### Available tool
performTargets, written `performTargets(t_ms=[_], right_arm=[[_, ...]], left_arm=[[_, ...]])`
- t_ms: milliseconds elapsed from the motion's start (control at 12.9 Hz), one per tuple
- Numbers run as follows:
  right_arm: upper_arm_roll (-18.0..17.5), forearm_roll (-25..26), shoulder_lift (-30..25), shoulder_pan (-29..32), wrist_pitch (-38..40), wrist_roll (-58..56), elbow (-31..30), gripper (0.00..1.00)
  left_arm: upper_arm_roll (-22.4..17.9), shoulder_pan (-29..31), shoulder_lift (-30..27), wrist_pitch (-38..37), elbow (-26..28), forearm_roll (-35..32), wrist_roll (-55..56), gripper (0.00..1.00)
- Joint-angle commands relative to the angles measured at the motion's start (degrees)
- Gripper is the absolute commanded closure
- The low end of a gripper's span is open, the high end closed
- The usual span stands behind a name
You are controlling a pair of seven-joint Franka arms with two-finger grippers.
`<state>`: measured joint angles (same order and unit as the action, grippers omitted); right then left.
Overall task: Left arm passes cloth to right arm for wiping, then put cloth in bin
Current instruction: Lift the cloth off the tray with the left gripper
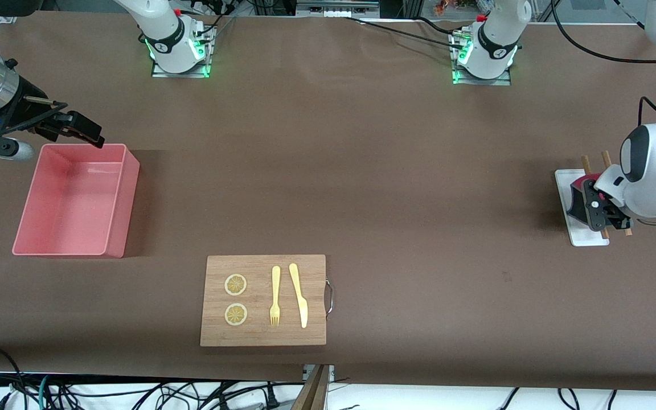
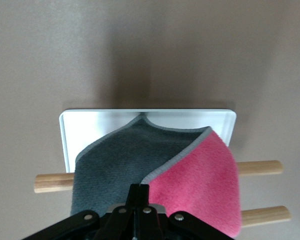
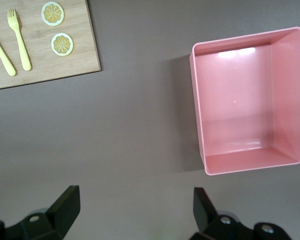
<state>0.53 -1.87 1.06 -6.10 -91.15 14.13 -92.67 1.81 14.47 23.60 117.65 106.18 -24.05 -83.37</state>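
Observation:
The cloth (image 2: pixel 155 165), grey on one face and pink on the other, lies draped over two wooden dowels (image 2: pixel 260 167) on a small white tray (image 2: pixel 100 125). My left gripper (image 2: pixel 142 189) is shut on the cloth's edge. In the front view the left gripper (image 1: pixel 585 203) and cloth (image 1: pixel 578 187) are at the left arm's end of the table. My right gripper (image 1: pixel 74 130) is open and empty, over the table beside the edge of the pink bin (image 1: pixel 128 171) farthest from the front camera. In the right wrist view the right gripper (image 3: pixel 135 200) is over bare table beside the empty bin (image 3: pixel 196 100).
A wooden cutting board (image 1: pixel 259 327) lies near the table's front edge, with two lemon slices (image 1: pixel 236 285), a yellow fork (image 1: pixel 275 296) and a yellow knife (image 1: pixel 299 293). The board also shows in the right wrist view (image 3: pixel 65 65). The white tray (image 1: pixel 587 236) sits by the left arm's end.

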Motion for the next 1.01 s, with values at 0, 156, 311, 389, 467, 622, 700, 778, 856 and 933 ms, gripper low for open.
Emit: performTargets(t_ms=[0, 156, 311, 389, 467, 622, 700, 778, 856, 933], right_arm=[[-0.2, 0.1, -0.2, 0.1, 0.7, 0.5, 0.7, 0.00], [-0.1, 0.0, -0.1, 0.1, 0.7, 0.5, 0.8, 0.00], [0.0, 0.1, 0.0, 0.1, 0.5, 0.5, 0.9, 0.00], [0.1, 0.1, 0.2, 0.1, 0.5, 0.5, 1.0, 0.00], [0.1, 0.2, 0.3, 0.1, 0.3, 0.5, 1.0, 0.00], [0.1, 0.6, 0.2, 0.1, 0.4, 0.5, 1.0, 0.00], [0.2, 0.6, 0.2, 0.2, 0.2, 0.5, 1.0, 0.00], [0.3, 0.5, 0.0, 0.3, 0.1, 0.0, 1.1, 0.00], [0.3, 0.6, -0.1, 0.3, 0.6, -0.3, 1.5, 0.00], [0.2, 0.6, -0.4, 0.3, 0.9, -0.7, 2.8, 0.00]], left_arm=[[3.2, -0.2, -2.1, -7.2, -2.5, -0.5, 0.1, 1.00], [5.4, -0.3, -2.1, -12.9, -6.2, -0.5, 0.4, 1.00], [7.9, -0.3, -2.1, -18.5, -9.6, -0.3, 3.3, 1.00], [9.6, -0.3, -2.1, -22.3, -12.5, -0.1, 4.9, 1.00], [11.2, -0.3, -2.1, -27.2, -16.1, 1.8, 7.0, 1.00], [14.0, -0.4, -2.1, -36.0, -23.3, 6.3, 13.3, 1.00], [14.8, -0.3, -2.2, -39.4, -25.5, 10.8, 17.0, 1.00], [15.0, -0.4, -2.2, -41.9, -27.2, 15.3, 21.2, 1.00], [15.2, -0.4, -2.2, -43.5, -28.6, 19.4, 26.4, 1.00], [16.2, -0.4, -2.2, -44.6, -29.9, 23.2, 31.7, 1.00]])
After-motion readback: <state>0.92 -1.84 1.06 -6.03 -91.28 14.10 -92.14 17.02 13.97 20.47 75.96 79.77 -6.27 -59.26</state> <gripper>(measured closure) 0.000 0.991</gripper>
